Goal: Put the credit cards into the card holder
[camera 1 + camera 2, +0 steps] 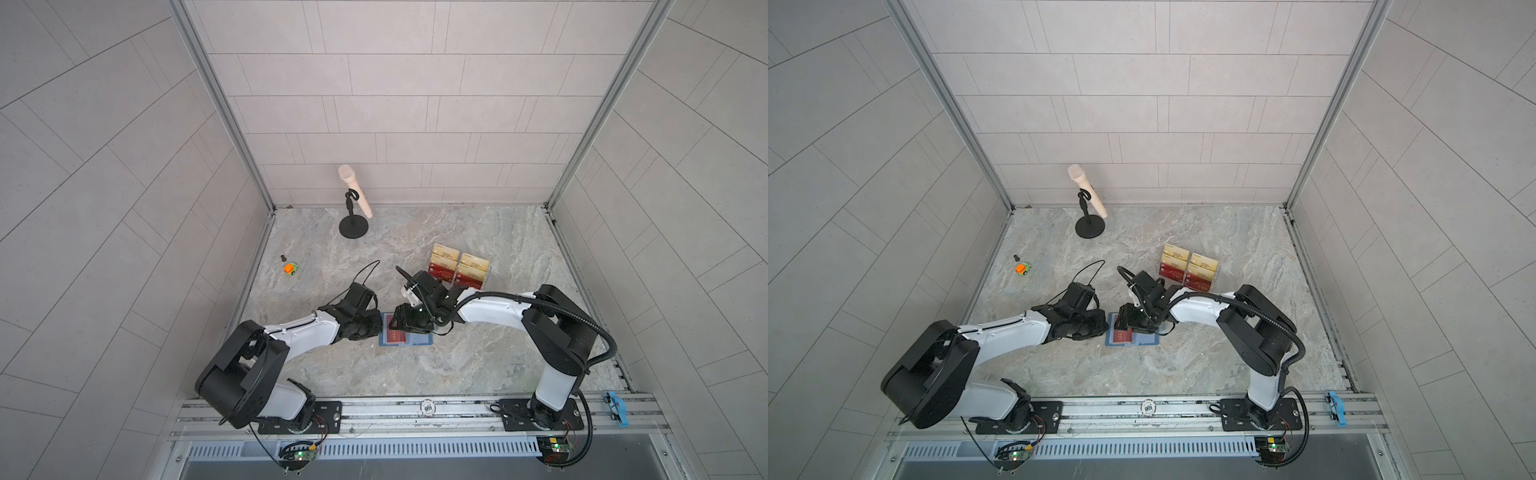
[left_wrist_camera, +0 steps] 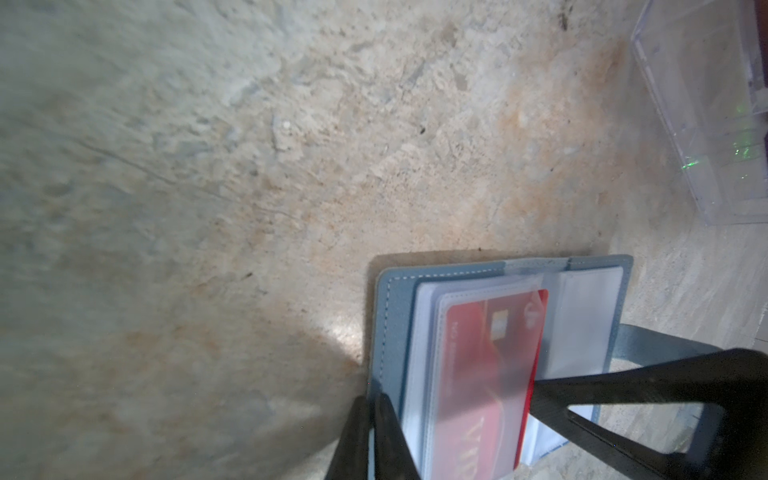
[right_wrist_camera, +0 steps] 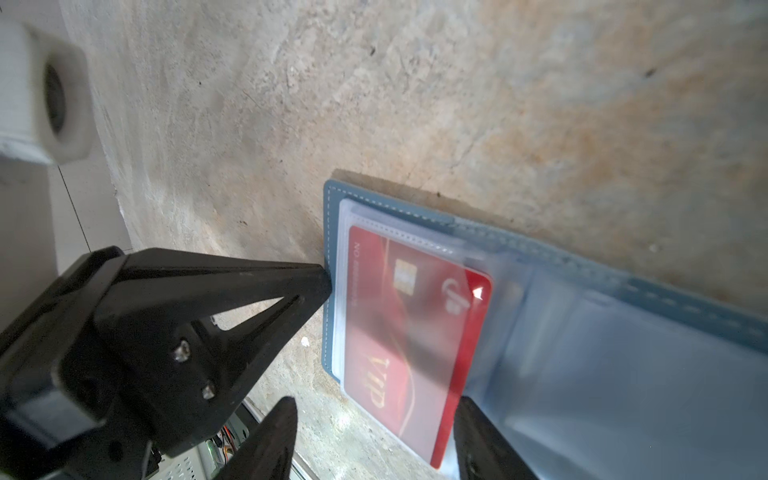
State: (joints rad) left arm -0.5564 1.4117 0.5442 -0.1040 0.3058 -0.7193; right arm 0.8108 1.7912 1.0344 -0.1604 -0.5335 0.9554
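card holder (image 1: 420, 340): lies open and flat on the tabletop (image 1: 478, 365), front middle, between the two arms, clear sleeves upward.
red card (image 3: 411, 332): sits in the top sleeve of the page nearer the left arm, gold "vip" lettering readable through the plastic. mostly inside, with the long edge toward the spine bare outside the sleeve.
left pincer (image 3: 325, 283): closed almost fully on the outer edge of the holder's cover, with a sliver of blue cover between the two tips in the left wrist view.
right pincer (image 3: 376, 409): jaws well apart, hold of nothing, low over the card's page. one finger (image 2: 552, 388) touches the card's bare edge. the other finger (image 3: 278, 432) hangs just beside the cover's outer edge, with a strip of bare tabletop between.
clear stand (image 2: 706, 124): behind the holder on the right arm's side, near but apart.
red cards (image 1: 440, 273): upright in the front tiers of the clear stand.
pale gold cards (image 1: 446, 254): upright in the rear tiers of the same stand.
microphone (image 1: 353, 187): tilted in a black round-based stand at the back of the tabletop.
toy car (image 1: 291, 269): orange and green, near the left edge, well apart from the holder.
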